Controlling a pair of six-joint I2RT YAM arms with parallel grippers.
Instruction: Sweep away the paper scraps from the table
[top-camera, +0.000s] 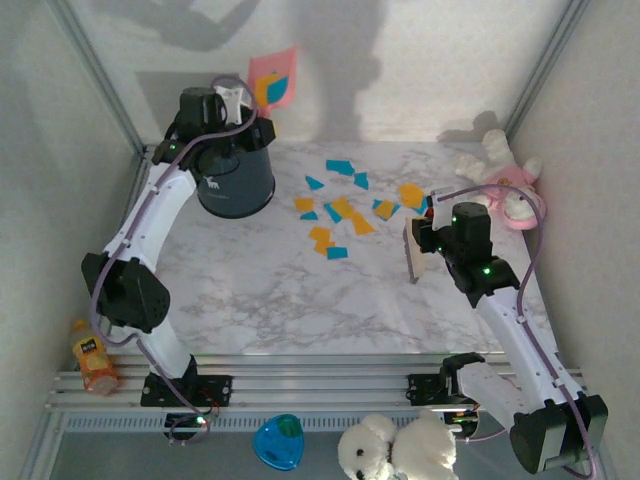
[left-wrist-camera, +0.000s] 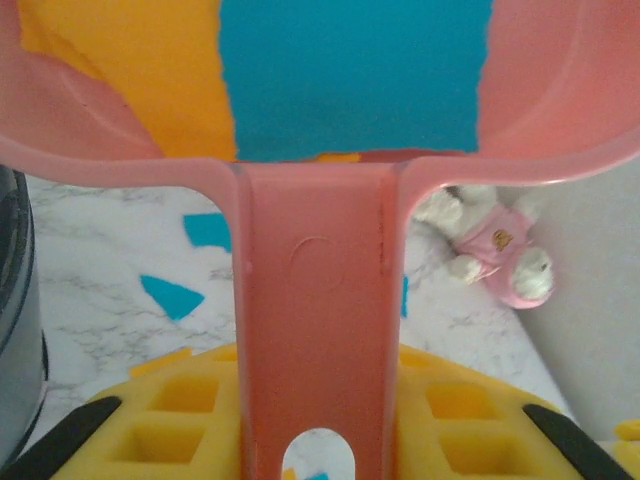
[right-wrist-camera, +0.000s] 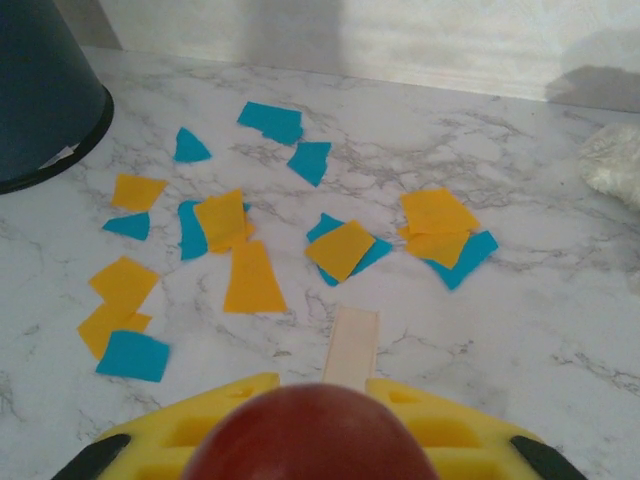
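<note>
Closest: a white teddy (top-camera: 395, 450) & a blue dish (top-camera: 278, 442) by the arm bases, w/ a drink bottle (top-camera: 92, 358) off to the left.

Next, the right hand (top-camera: 432, 240) is pressed shut on a brush (top-camera: 415, 252). It holds the brush high, just right of the scraps (top-camera: 340, 215). The scraps are a loose bunch of blue & yellow bits, flat on the middle of the table (top-camera: 250, 290).

Further back on the left is a dark bin (top-camera: 235, 180). Above it the left hand (left-wrist-camera: 318, 430) pinches the handle of a pink pan (left-wrist-camera: 320, 290), lifted up off the table. A few scraps lie in the pan. A pink toy (top-camera: 500, 180) sits in the far right corner.

So prob. only a small part is done. Some paper is in the pan, but most bits need sweeping. Can't see inside the bin.
</note>
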